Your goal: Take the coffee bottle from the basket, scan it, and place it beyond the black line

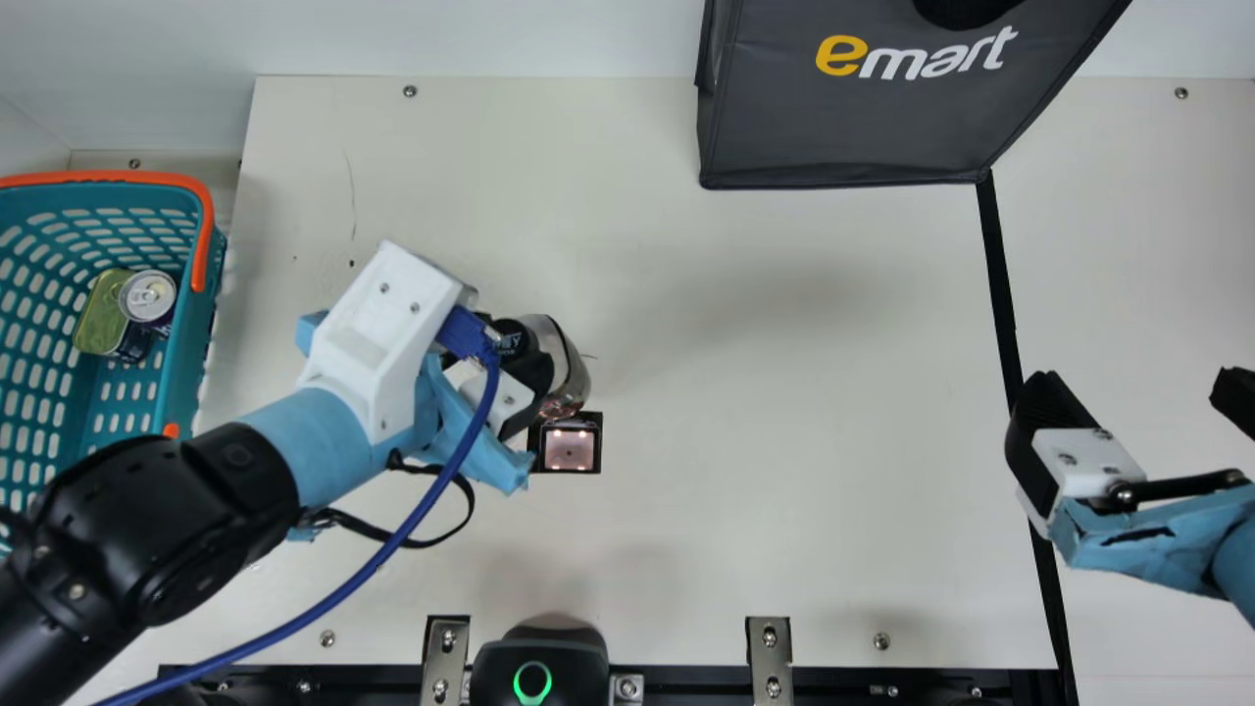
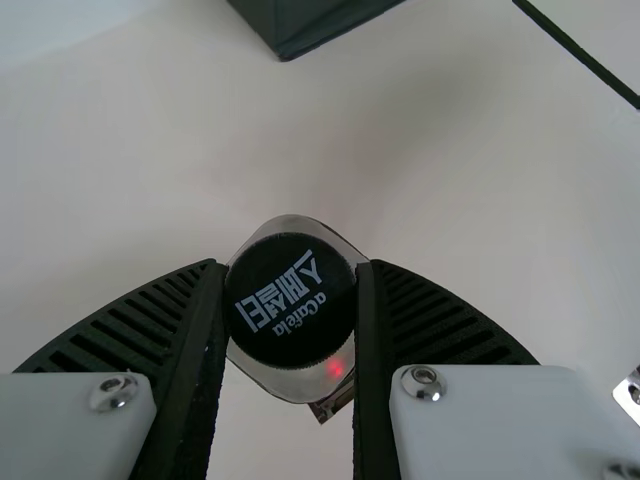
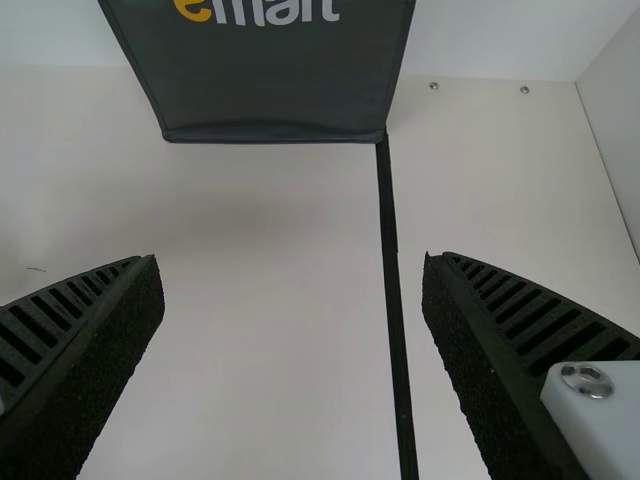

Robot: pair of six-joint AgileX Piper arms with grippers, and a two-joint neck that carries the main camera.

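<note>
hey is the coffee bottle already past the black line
No, the coffee bottle is in the left gripper by the scanner, left of the black line.

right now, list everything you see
table: one, cream, beneath
basket: one, teal and orange, left
cans: two, green and silver tops, in basket
scanner: one, black, on table
coffee bottle: one, grey, black cap, beside scanner
bag: one, grey, far edge
black line: one, black, right side
ringed device: one, black, near edge
brackets: two, silver, near edge
cable: one, blue, left side
left claw: one, black, gripping bottle
right claw: one, black, over black line
arms: two, black-blue, either side
</note>
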